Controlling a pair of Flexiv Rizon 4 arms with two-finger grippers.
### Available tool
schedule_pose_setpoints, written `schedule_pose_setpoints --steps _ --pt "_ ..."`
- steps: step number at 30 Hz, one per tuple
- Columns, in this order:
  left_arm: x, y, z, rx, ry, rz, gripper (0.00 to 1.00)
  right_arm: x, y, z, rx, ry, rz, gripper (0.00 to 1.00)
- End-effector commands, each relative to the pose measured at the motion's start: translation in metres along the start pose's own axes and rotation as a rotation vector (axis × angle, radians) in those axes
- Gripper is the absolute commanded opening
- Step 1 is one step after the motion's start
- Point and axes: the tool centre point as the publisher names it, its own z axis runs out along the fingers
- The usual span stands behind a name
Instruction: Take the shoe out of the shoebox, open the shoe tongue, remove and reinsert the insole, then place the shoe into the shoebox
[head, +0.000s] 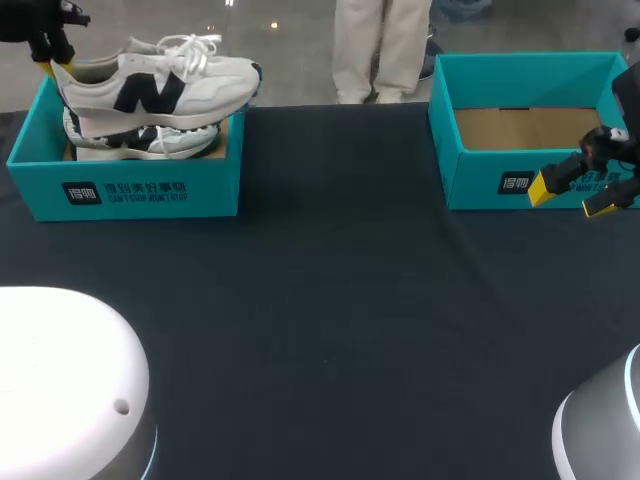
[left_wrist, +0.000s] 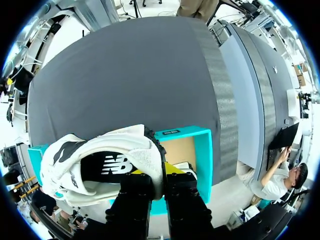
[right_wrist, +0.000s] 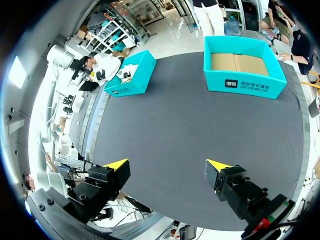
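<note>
So far only the first step is under way, judging by how things lie. From the head view, the left hand (head: 58, 58) has the shoe (head: 150, 80) by its heel, raised over the left shoebox (head: 150, 190) so that its sole rides about level with the rim, just above a second shoe (head: 140, 140) lying inside. It is not yet clear of the box. Setting it on the dark surface (head: 330, 300), opening the tongue, taking out and refitting the insole and boxing it again are all left to do. The shoe's long axis runs across the surface, roughly level, heel at the left hand and toe pointing toward the middle, its side panel facing the robot. The right shoebox (head: 480, 185) shows only bare cardboard inside. The right hand (head: 570, 196) hangs in front of that box, its fingers apart and holding nothing.

In the left wrist view, the left hand (left_wrist: 159, 186) is closed on the shoe (left_wrist: 100, 160) at the heel, the back wall pinched between its two fingers. The shoe stretches away to one side of the fingers, with the left shoebox (left_wrist: 202, 150) beneath.

In the right wrist view, the right hand (right_wrist: 167, 165) is spread wide over bare surface (right_wrist: 175, 125), nothing between its yellow tips. The right shoebox (right_wrist: 245, 85) stands well ahead of it and the left shoebox (right_wrist: 132, 77) farther off.
</note>
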Motion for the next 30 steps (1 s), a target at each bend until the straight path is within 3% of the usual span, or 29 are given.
schedule_pose_setpoints --steps 1,8,13,23,30 --pt "-0.041 -0.045 -0.006 -0.027 0.012 0.018 0.0 0.0 0.003 0.001 0.005 -0.001 0.001 1.0" --pt "-0.103 -0.093 -0.003 -0.001 0.014 0.066 0.0 0.0 0.003 0.001 0.005 -0.001 0.001 1.0" --pt "-0.127 -0.119 0.003 0.049 -0.013 0.077 0.0 0.0 0.003 0.001 0.005 -0.001 0.001 1.0" --pt "-0.16 -0.165 0.004 0.081 -0.01 0.148 0.0 0.0 0.003 0.001 0.005 -0.001 0.001 1.0" --pt "-0.161 -0.167 0.004 0.08 -0.013 0.173 0.0 0.0 0.003 0.001 0.005 -0.001 0.001 1.0"
